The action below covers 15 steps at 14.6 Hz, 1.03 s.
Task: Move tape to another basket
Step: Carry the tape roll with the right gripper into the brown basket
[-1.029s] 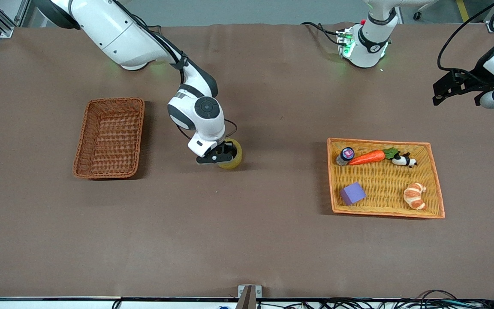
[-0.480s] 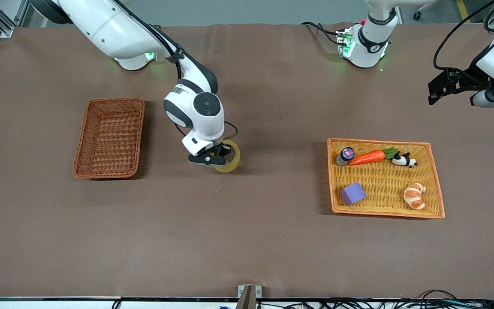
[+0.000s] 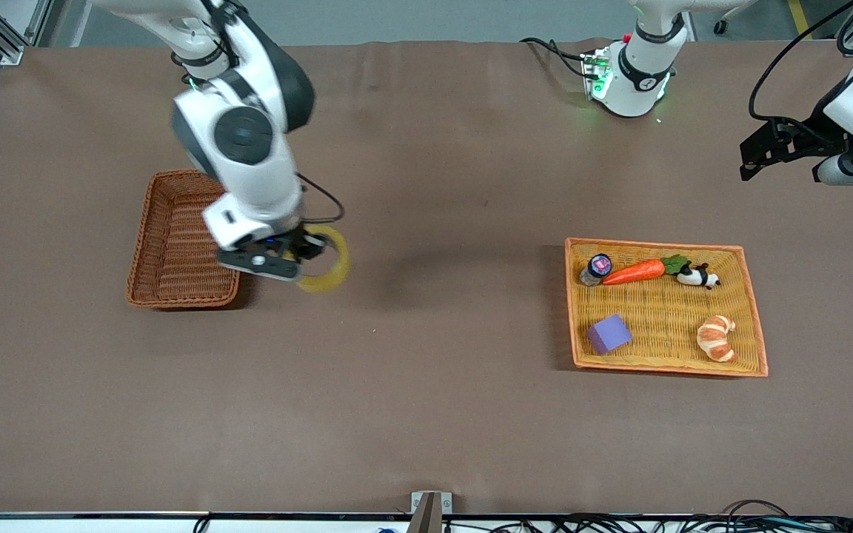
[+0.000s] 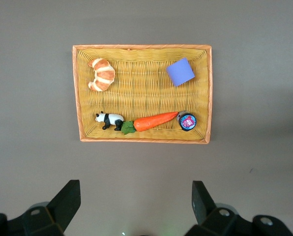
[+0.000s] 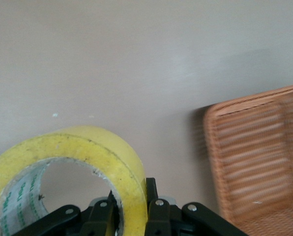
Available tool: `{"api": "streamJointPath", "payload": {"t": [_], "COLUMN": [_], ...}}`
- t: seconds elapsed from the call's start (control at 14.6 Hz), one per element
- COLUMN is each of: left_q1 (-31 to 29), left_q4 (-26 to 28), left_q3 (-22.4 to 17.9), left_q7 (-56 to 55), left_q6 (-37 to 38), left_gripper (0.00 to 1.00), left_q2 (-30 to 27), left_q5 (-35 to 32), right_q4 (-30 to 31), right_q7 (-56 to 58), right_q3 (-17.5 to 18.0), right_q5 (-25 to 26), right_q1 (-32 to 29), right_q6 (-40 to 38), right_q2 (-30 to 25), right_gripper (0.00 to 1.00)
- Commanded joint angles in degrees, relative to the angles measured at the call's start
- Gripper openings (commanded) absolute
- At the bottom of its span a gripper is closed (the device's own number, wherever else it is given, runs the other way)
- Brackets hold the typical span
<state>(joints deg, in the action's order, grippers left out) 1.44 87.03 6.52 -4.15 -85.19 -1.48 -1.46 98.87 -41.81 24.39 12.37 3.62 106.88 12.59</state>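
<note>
My right gripper is shut on the yellowish tape roll and holds it in the air, over the bare table just beside the reddish-brown basket. In the right wrist view the fingers clamp the wall of the tape, and the basket shows close by. My left gripper is open and empty, high above the left arm's end of the table. In the left wrist view its fingertips stand wide apart.
The flat yellow tray lies toward the left arm's end, holding a carrot, a panda figure, a small jar, a purple block and a croissant. The same tray shows in the left wrist view.
My right gripper has lifted the tape and carried it toward the reddish-brown basket. The left arm has stayed almost still.
</note>
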Motion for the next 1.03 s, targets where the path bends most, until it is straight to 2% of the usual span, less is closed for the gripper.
{"api": "streamJointPath", "payload": {"t": [0.0,0.07,0.27,0.55,0.62,0.75,0.96], "left_q1": [-0.2,-0.29,-0.21,0.06,0.06,-0.12,0.06], "left_q4": [-1.34,-1.34,-1.34,-1.34,-1.34,-1.34,-1.34], "left_q3": [0.07,0.16,0.16,0.16,0.24,0.24,0.24], "left_q7": [0.72,0.72,0.72,0.63,0.63,0.72,0.72], "left_q6": [0.55,0.46,0.55,0.64,0.73,0.81,0.64], "left_gripper": [1.0,1.0,1.0,1.0,1.0,1.0,1.0], "left_q2": [0.42,0.51,0.51,0.6,0.51,0.51,0.69], "left_q5": [0.14,0.14,0.14,0.14,0.14,0.14,0.14], "right_q4": [2.91,3.34,7.81,16.15,18.96,28.52,37.33], "right_q7": [14.34,19.44,28.34,32.23,34.32,36.98,37.33], "right_q3": [-8.27,-11.18,-16.82,-20.69,-21.92,-25.0,-26.58], "right_q5": [-5.77,-6.73,-7.01,-7.01,-7.01,-6.92,-6.57], "right_q1": [-0.63,-0.54,-0.54,-0.45,-0.54,-0.37,-0.63], "right_q6": [-4.2,-5.87,-6.6,-4.06,-2.04,5.4,16.31], "right_q2": [-7.04,-8.62,-12.41,-16.19,-17.33,-20.93,-21.21], "right_gripper": [0.0,0.0,0.0,0.0,0.0,0.0,0.0]}}
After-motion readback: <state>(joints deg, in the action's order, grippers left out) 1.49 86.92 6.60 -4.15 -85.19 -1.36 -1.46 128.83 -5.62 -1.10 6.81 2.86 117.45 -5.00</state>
